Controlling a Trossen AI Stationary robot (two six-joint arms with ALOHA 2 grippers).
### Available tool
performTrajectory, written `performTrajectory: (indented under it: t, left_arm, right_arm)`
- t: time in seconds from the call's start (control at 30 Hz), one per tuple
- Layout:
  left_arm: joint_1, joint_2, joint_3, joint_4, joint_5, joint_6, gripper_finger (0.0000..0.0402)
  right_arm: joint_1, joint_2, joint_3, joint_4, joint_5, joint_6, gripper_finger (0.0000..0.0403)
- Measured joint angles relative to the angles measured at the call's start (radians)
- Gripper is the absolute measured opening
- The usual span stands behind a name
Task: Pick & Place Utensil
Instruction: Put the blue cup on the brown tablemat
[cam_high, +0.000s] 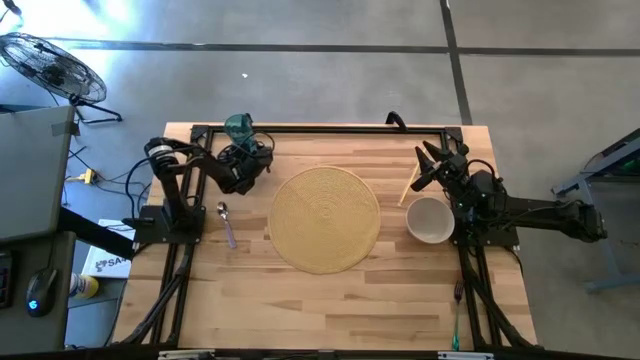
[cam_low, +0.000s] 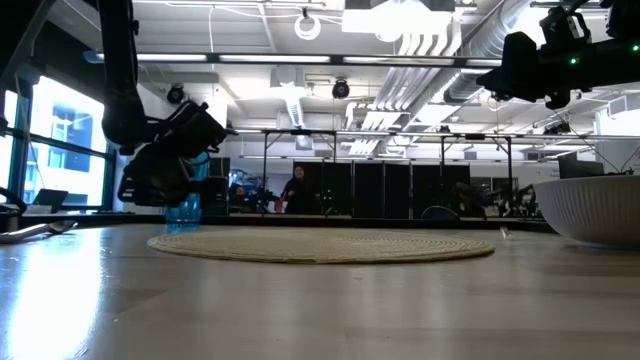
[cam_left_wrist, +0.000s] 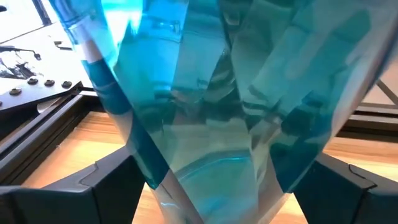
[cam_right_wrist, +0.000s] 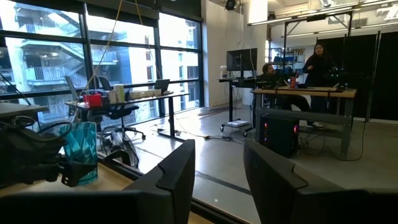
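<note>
Left gripper (cam_high: 243, 148): at the table's far left edge, fingers set to either side of the teal faceted cup (cam_high: 238, 126); whether they press on the glass cannot be told.
Teal faceted cup: upright near the far rail, left of the mat; it fills the left wrist view.
Right gripper (cam_high: 428, 160): raised above the far right of the table, fingers apart with nothing between them.
Spoon (cam_high: 225, 220): lies flat on the wood, left of the mat, near the left arm's base.
Woven round mat (cam_high: 325, 218): centre of the table, bare.
White bowl (cam_high: 431, 220): just right of the mat.
Chopsticks (cam_high: 408, 186): lie between mat and bowl, far side.
Fork (cam_high: 457, 300): near right edge of the table, beside the frame rail.
</note>
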Motion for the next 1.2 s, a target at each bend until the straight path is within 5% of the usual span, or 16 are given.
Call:
performTrajectory:
  t: [0.47,0.9,1.2]
  left_arm:
    - [-0.196,-0.138,-0.002,-0.025,0.038,0.093,0.0338]
    - [-0.353,-0.168,0.005,0.075,0.363,0.237,0.0333]
    - [-0.437,-0.154,0.144,0.075,0.504,0.415,0.0333]
  right_arm:
    - [0.000,0.000,0.000,0.000,0.000,0.000,0.0129]
    - [0.000,0.000,0.000,0.000,0.000,0.000,0.0129]
    - [0.000,0.000,0.000,0.000,0.000,0.000,0.0129]
